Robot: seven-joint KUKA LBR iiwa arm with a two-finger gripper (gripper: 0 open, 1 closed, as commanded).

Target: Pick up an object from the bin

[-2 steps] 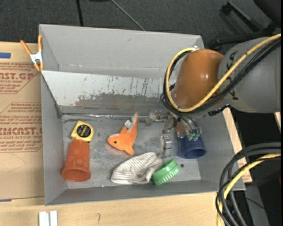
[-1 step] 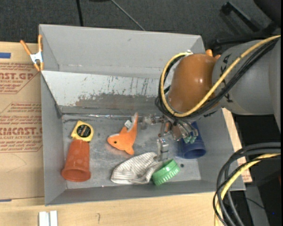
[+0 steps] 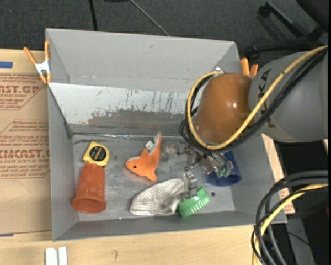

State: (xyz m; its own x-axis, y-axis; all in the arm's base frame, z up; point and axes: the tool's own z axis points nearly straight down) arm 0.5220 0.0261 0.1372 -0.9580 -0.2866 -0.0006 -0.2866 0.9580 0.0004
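Orange plastic comes first at the left of the bin (image 3: 127, 87): a tapered cup (image 3: 90, 189) lies on its side with its wide end toward the front wall. It looks stiff and light, and is probably best taken across the rim. Just behind it sits a small yellow-and-black tape measure (image 3: 96, 153), boxy and hard, likely the densest piece here for its size.

On the middle of the floor lies an orange toy fish (image 3: 145, 164) with a pale tag at its far end. Whether it is rubbery or plush I cannot tell, though its narrow body offers a fair hold.

In front of the fish, toward the front wall, a grey-white striped cloth (image 3: 154, 199) lies crumpled. It should be limp and nearly weightless, so a pinch on a raised fold would lift it, and it would hang loose. At its right end, touching it, is a green ribbed cap (image 3: 194, 203): round, rigid, light, perhaps slippery on its smooth faces but grippy along the ribs.

The claw (image 3: 194, 175) hangs below the arm's brown wrist cover, over the meeting of cloth and cap, so one of those two seems the likeliest pick. Whether the claw is spread or pressed together I cannot tell. To the right, a blue thing (image 3: 230, 174) lies half hidden by the arm.
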